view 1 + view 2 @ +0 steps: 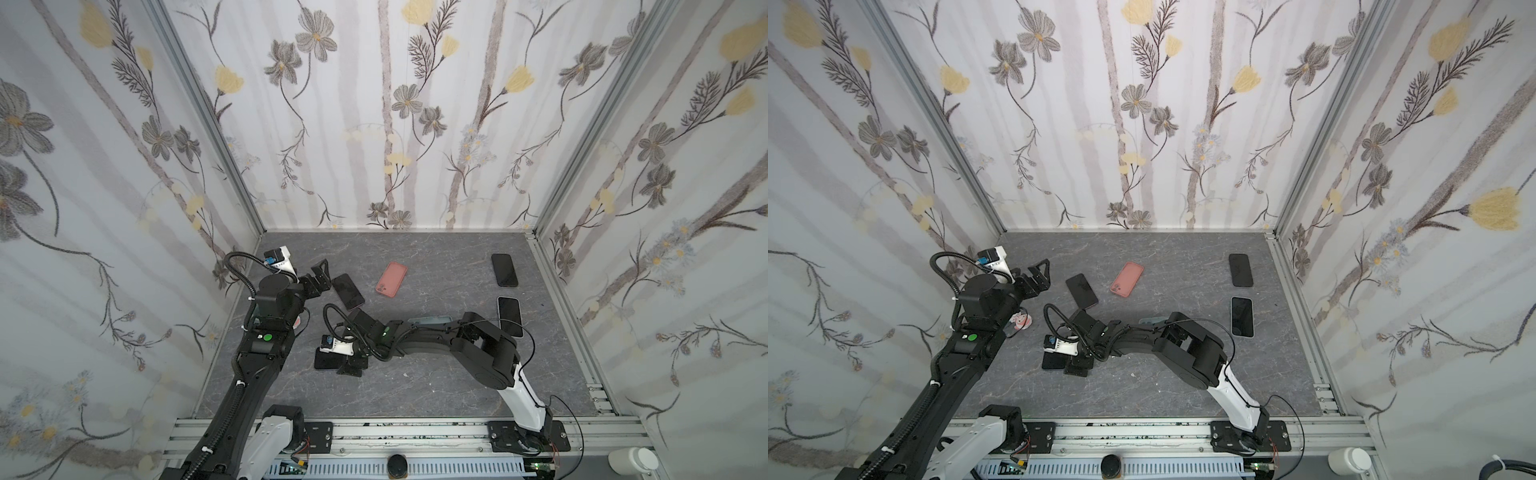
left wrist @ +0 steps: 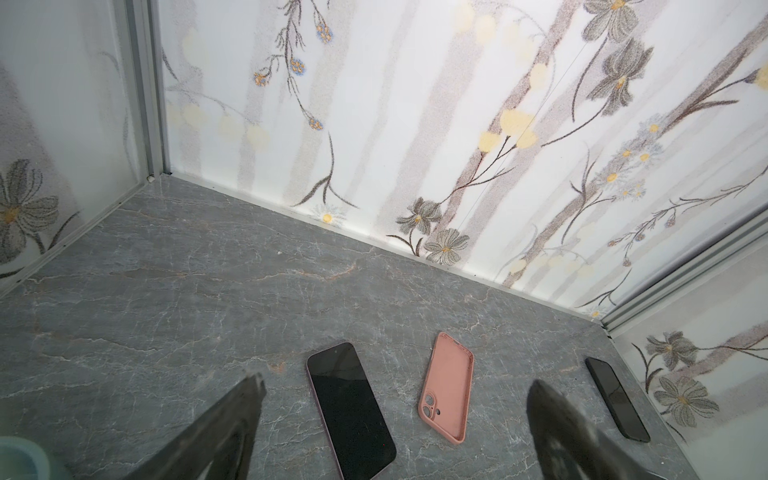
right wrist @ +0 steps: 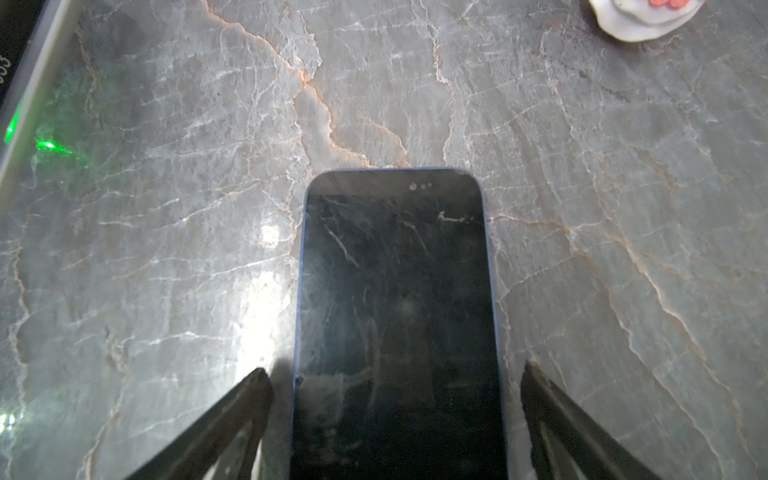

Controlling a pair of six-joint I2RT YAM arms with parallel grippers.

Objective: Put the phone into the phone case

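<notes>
A dark phone with a blue edge (image 3: 395,291) lies screen up on the grey table near the front (image 1: 325,360) (image 1: 1053,360). My right gripper (image 3: 395,370) (image 1: 352,367) (image 1: 1077,368) is low over it and open. One finger stands on each long side of the phone, with a thin gap on both sides. A pink phone case (image 1: 391,279) (image 1: 1127,279) (image 2: 449,395) lies hollow side up mid-table. My left gripper (image 2: 397,382) (image 1: 319,275) (image 1: 1038,276) hangs open and empty beside a pink-edged phone (image 1: 348,291) (image 1: 1082,291) (image 2: 351,409).
A black phone (image 1: 504,270) (image 1: 1241,270) (image 2: 617,399) and a white-edged phone (image 1: 510,316) (image 1: 1242,316) lie at the right. A pale blue case (image 1: 430,320) peeks from behind the right arm. A small white thing with a pink print (image 1: 1020,321) (image 3: 644,16) lies by the left arm.
</notes>
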